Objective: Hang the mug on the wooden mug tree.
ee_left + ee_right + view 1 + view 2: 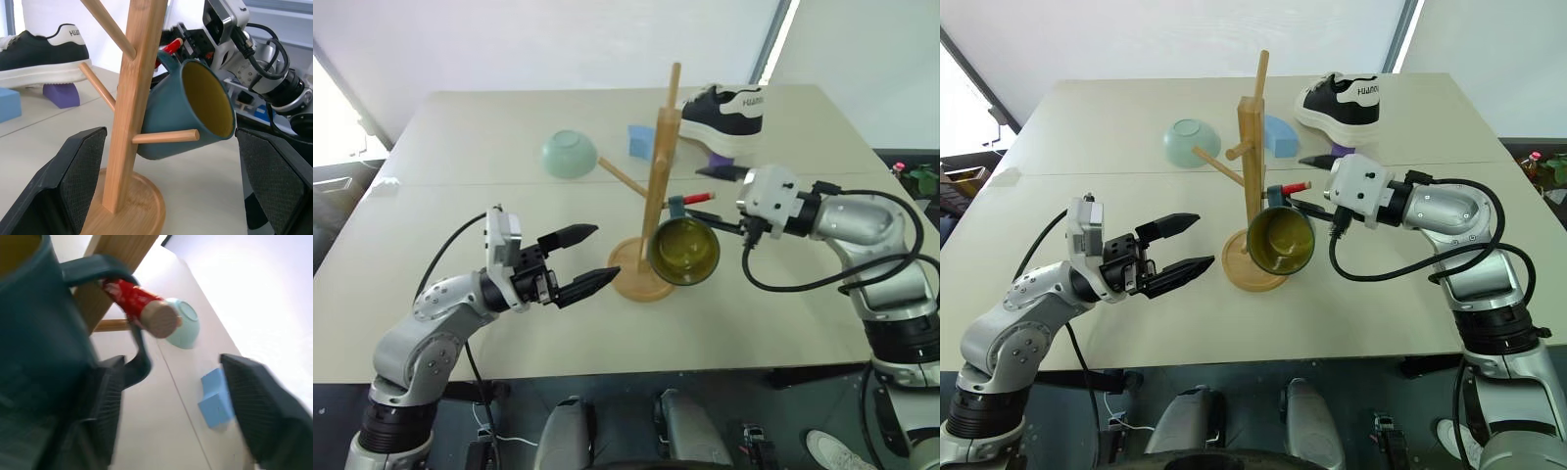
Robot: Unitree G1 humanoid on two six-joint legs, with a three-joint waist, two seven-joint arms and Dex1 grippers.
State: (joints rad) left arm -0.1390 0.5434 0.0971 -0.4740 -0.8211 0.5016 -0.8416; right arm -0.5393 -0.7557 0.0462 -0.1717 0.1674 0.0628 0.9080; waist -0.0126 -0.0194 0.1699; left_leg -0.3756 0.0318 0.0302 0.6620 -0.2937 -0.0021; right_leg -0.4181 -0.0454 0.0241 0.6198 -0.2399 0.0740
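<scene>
The mug [684,251] was seen at the centre of the head views, hung by its loop handle on the red-tipped peg [699,198] of the wooden mug tree [659,176], its yellow-olive mouth turned toward the camera and its body tilted against the post. The tree's round base [631,282] stood on the table [509,127] just below and to the left of the mug.

The right gripper [720,223] was held at the right of centre, level with the handle. In the right wrist view its jaws were seen spread wide, one on either side of the handle: the dark pad on the mug's side lay close beside the handle loop, the other stood well apart from it, and no grip on the mug could be made out. The red tip of the peg was seen poking through the handle.

The left gripper [588,258] was held at the lower left of centre, its jaws parted wide and empty, aimed toward the tree. In the left wrist view the post and the mug were framed between its two fingers [78,181], neither being touched.

In the upper part of the head views a pale green bowl [569,155], a blue block [640,140] and a black and white shoe [724,113] were seen lying on the table behind the tree
</scene>
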